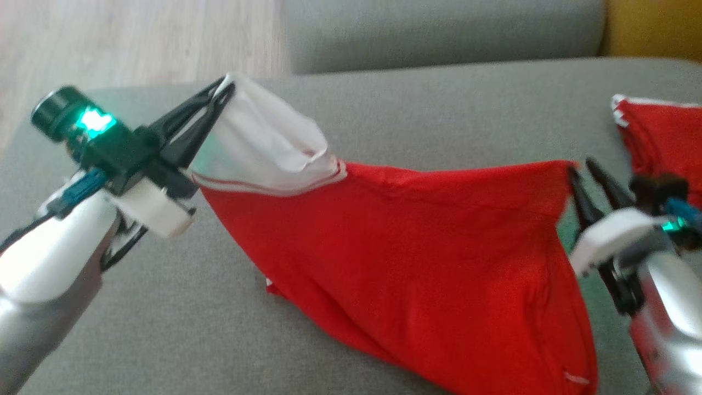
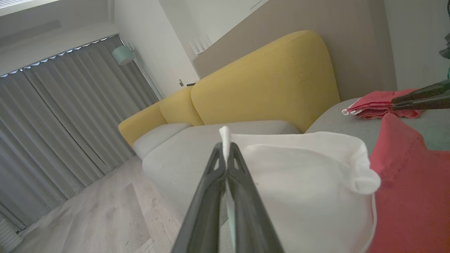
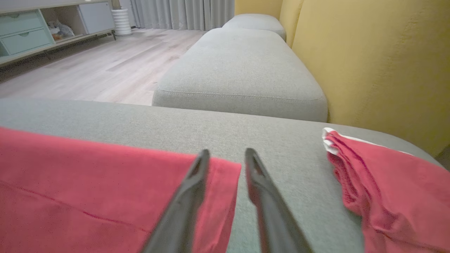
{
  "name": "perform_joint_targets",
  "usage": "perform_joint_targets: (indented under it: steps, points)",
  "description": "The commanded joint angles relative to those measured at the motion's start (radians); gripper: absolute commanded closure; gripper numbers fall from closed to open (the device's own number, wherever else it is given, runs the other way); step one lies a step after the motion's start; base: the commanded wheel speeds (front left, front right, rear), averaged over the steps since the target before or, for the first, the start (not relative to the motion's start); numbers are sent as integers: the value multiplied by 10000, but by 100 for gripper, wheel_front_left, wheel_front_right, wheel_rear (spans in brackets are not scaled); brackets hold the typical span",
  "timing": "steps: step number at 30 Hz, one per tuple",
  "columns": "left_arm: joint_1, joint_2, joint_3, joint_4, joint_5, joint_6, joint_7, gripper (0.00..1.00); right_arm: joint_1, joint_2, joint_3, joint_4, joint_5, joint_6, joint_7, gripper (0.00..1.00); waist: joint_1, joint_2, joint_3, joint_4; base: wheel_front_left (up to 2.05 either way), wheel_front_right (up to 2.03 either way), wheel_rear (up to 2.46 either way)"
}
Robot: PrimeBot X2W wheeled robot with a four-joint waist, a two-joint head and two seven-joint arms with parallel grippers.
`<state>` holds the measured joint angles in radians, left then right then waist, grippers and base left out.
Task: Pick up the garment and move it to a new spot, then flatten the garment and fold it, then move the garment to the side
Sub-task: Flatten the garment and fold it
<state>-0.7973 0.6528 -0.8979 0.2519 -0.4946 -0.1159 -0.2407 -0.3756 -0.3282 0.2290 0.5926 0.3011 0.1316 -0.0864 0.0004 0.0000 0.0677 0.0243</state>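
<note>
Flattening: garment (image 1: 417, 247) left of folded pile (image 1: 666, 137) | left claw (image 1: 226, 88) clenches white sleeve (image 1: 263, 142) | right claw (image 1: 580, 165) released | next, likely: lower sleeve flat.

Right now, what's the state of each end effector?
Left end effector: closed on the white part of the shirt.
Right end effector: open, with the shirt corner between its parted jaws.

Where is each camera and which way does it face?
Head view: from the head, down onto red garment, grey sofa, left hand, right hand.
Left wrist view: along left hand's fingers shut on the garment, toward yellow backrest.
Right wrist view: along right hand's parted fingers toward wooden floor.
All share the second red garment.
</note>
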Motion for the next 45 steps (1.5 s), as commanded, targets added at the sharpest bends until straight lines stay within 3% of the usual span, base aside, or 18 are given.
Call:
perform_joint_targets:
  steps: [1,5,7,13,18,29,38,39,40,41,42,45]
  points:
    - [-959,181,514,78,194,-22,-132,100,-671,8,324,91,163,-9,-317,0,-4,0,558,144,0,0,0]
    - [-1304,-192,496,742,582,-41,-192,100,-939,68,1038,953,823,-9,-482,0,-4,0,824,154,0,0,0]
    - [-1377,-298,572,887,675,-51,-202,89,-855,-27,1344,1062,1333,-9,-575,0,-4,0,905,139,0,0,0]
    - [-1331,-292,881,900,902,-88,-207,75,-371,-491,2395,617,3121,-9,-30,0,-4,0,1087,63,0,0,0]
    - [-1234,-292,1062,826,1013,-113,-208,74,-505,-984,3058,444,3658,-9,304,0,-4,0,1225,61,0,0,0]
    - [-1184,-504,1229,781,1187,-139,-209,74,-1103,-996,3981,892,4383,-9,755,0,-4,0,1372,279,0,0,0]
    - [-1014,-551,1146,1008,1105,-145,-210,48,-1463,-928,4232,1775,4836,-9,873,0,-4,0,1397,434,0,0,0]
    - [-1021,-554,1114,1042,1085,-145,-210,39,-1486,-899,4295,1854,4892,-9,914,7,-4,0,1397,450,0,0,0]
    - [-1030,-562,1046,1117,1026,-146,-210,16,-1518,-867,4446,1926,4978,-9,926,86,-4,0,1390,477,0,0,0]
    - [-1029,-557,1008,1163,997,-146,-210,8,-1525,-859,4511,1941,5023,-9,898,100,-4,0,1378,484,0,0,0]
    - [-1020,-542,970,1228,969,-146,-210,2,-1524,-856,4572,1956,5067,-9,868,100,-4,0,1358,481,0,0,0]
    - [-992,-491,880,1421,874,-146,-210,0,-1538,-966,4666,1995,5105,-9,616,100,-4,0,1288,442,0,0,0]
